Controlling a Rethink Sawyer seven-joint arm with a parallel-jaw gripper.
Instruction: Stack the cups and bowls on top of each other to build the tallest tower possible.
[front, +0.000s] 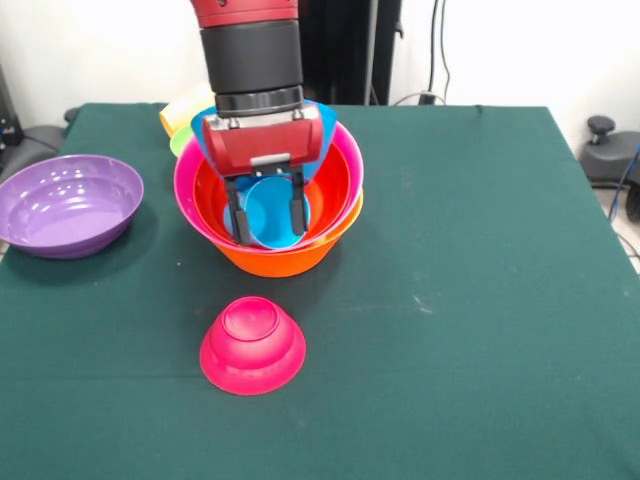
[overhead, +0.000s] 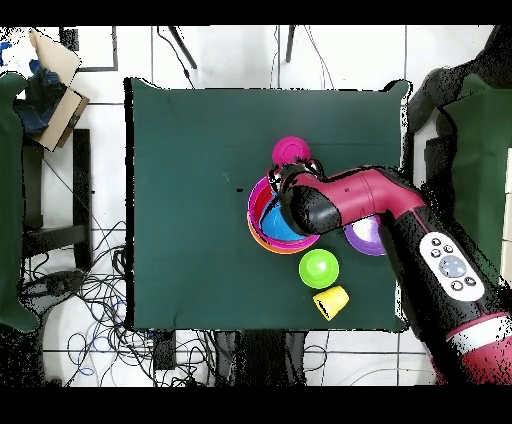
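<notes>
Green-clothed tabletop under everything. Nested tower near the middle: large orange bowl at the base, pink bowl inside it, red-orange bowl within that, blue bowl tilted behind the tool. Tool lowered into the pile, fingers spread on either side of a light blue cup lying on its side; actual contact unclear. Magenta bowl upside down just in front. Purple bowl well off to one side. Green bowl and yellow-orange cup behind the tower.
</notes>
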